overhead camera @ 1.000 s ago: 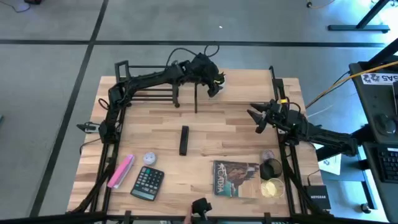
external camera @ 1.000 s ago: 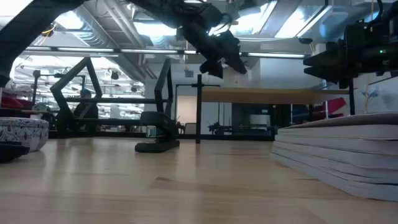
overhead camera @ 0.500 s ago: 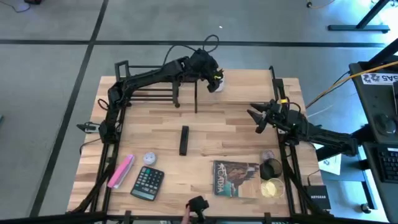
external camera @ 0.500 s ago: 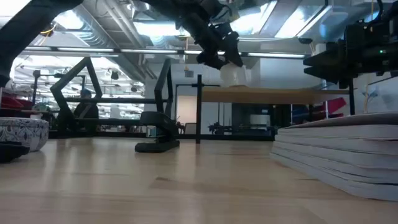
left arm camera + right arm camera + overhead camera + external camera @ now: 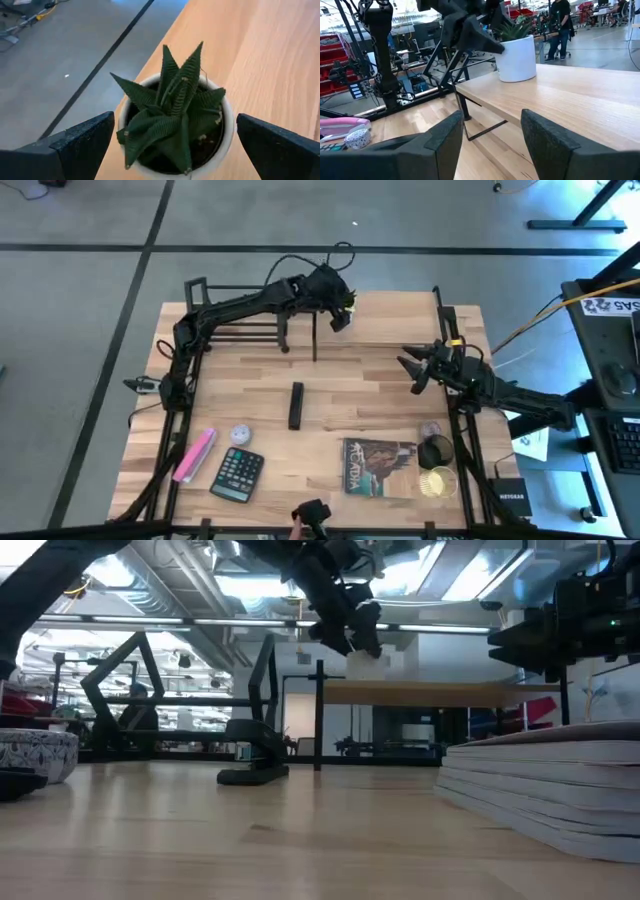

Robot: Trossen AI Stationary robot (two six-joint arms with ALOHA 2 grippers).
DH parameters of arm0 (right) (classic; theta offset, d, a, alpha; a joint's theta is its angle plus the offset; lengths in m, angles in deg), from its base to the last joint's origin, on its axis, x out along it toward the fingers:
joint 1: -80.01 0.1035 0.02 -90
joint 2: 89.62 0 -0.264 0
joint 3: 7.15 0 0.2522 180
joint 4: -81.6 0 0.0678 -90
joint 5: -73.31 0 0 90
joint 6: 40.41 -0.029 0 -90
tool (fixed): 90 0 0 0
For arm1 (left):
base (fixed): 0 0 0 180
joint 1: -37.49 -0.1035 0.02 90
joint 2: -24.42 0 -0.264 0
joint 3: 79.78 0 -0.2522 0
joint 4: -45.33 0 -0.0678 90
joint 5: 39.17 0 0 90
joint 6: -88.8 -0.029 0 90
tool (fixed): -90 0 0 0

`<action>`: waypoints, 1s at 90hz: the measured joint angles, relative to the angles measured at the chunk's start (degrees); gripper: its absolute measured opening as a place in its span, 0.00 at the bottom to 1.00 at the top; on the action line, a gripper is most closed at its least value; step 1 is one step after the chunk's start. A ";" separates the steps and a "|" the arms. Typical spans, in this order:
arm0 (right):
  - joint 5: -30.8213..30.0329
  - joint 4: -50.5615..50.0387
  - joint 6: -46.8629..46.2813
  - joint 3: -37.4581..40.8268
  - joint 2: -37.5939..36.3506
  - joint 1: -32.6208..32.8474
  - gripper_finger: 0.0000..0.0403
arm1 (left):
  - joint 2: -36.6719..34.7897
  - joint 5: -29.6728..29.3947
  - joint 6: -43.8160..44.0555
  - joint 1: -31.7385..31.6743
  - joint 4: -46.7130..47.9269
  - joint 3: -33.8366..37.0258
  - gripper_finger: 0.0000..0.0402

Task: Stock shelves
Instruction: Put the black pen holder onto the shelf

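A small white pot (image 5: 220, 150) with a spiky green plant (image 5: 172, 120) stands upright by its base on the top board (image 5: 570, 100) of the light wood shelf (image 5: 400, 315) at the table's far middle. My left gripper (image 5: 175, 122) hangs open just above it, one finger on either side of the pot's rim; a narrow gap shows at each. A low black rack (image 5: 235, 330) stands at the far left. My right gripper (image 5: 410, 370) hovers open near the table's right edge, nothing between its fingers (image 5: 435, 145).
On the near half of the table lie a black bar (image 5: 296, 405), a pink item (image 5: 195, 455), a calculator (image 5: 238, 473), a book (image 5: 378, 467), a dark cup (image 5: 436, 450) and a gold bowl (image 5: 437, 482). Bare wood lies between the shelf and these.
My left gripper has moved over the white pot. The pot, in view beside the gripper a second ago, is now between its open fingers and stays upright on the shelf's top board.
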 joint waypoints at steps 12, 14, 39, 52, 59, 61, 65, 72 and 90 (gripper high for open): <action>0.00 0.00 -0.01 0.01 -0.01 -0.01 0.46 | -0.70 -2.69 -0.58 0.66 0.01 0.04 1.00; 0.00 0.00 -0.01 0.01 0.00 -0.02 0.46 | -0.92 -3.22 -0.77 0.84 -0.16 0.04 1.00; 0.00 0.00 -0.02 0.01 0.00 -0.01 0.46 | -3.64 -6.52 -1.93 2.16 -0.90 0.00 1.00; 0.00 0.00 -0.01 0.02 -0.02 -0.01 0.46 | -5.70 -6.95 -0.06 3.28 -0.78 0.00 1.00; 0.00 0.00 -0.02 0.02 -0.02 -0.02 0.46 | -6.97 -6.95 1.53 4.74 2.52 -0.02 1.00; 0.00 -0.02 0.00 0.02 -0.02 0.00 0.46 | -7.31 -6.96 1.60 5.34 3.64 -0.02 1.00; 0.00 -0.02 0.00 0.02 0.01 0.00 0.46 | -7.84 -6.97 1.88 6.61 5.63 0.12 1.00; 0.00 -0.02 -0.02 0.02 0.00 -0.01 0.46 | -9.16 -8.59 4.01 9.29 6.99 1.48 1.00; 0.00 0.00 -0.02 0.02 -0.02 0.00 0.46 | -13.70 -22.09 12.65 17.25 6.67 8.73 1.00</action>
